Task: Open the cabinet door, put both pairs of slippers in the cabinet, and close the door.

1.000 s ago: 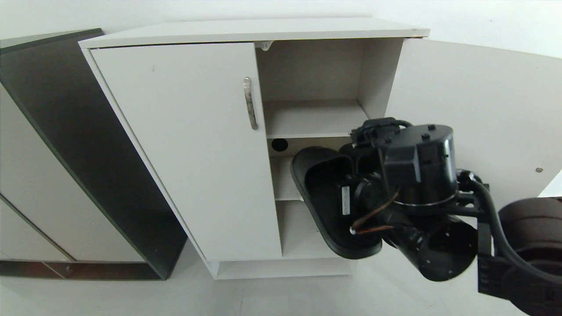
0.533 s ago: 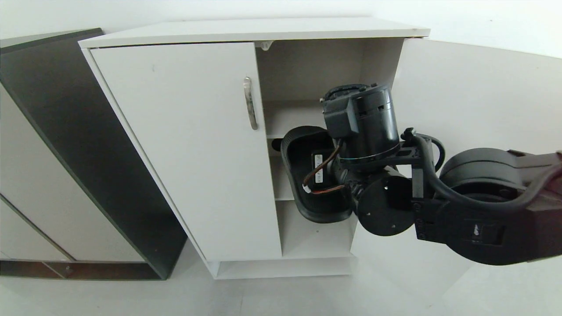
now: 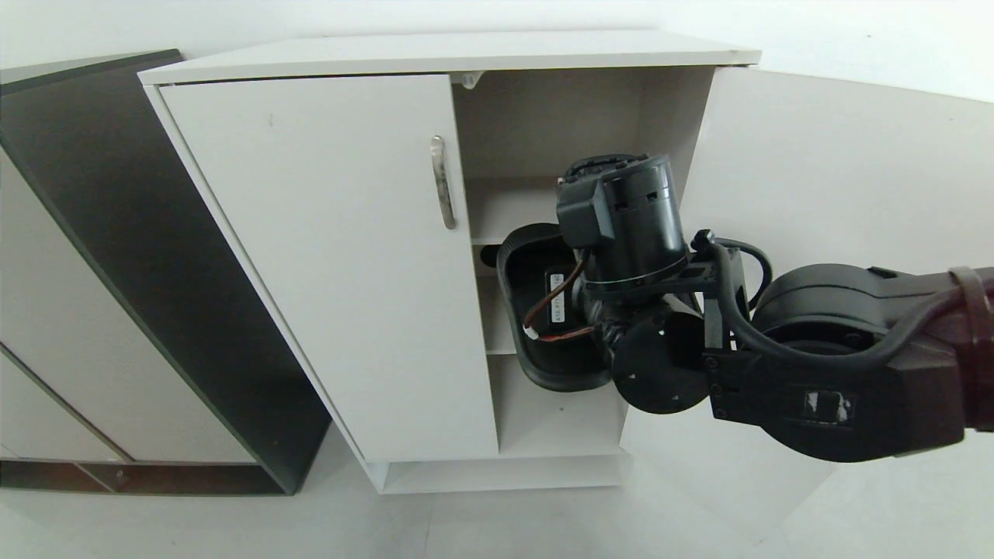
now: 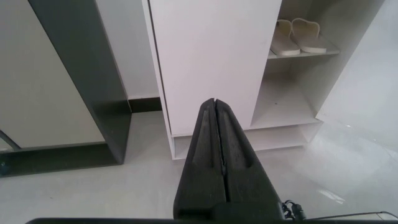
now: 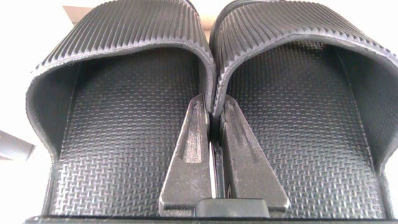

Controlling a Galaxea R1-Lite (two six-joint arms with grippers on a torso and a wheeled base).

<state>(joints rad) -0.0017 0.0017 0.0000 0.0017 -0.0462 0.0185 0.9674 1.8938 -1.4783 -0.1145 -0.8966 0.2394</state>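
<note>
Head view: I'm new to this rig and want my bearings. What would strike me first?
The right pincer, shut on the black slippers, holds them at the cabinet's open right half, in front of the middle shelves. The right door stands wide open, and pale slippers already lie on a shelf inside.

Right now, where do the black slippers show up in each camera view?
Head view: black slippers at mid-height in the open half of the cabinet.
Left wrist view: not in it; the pale slippers sit on a shelf.
Right wrist view: side by side, right gripper fingers shut on their adjoining walls.
Shared landmark: the closed door, head and left wrist views.
</note>
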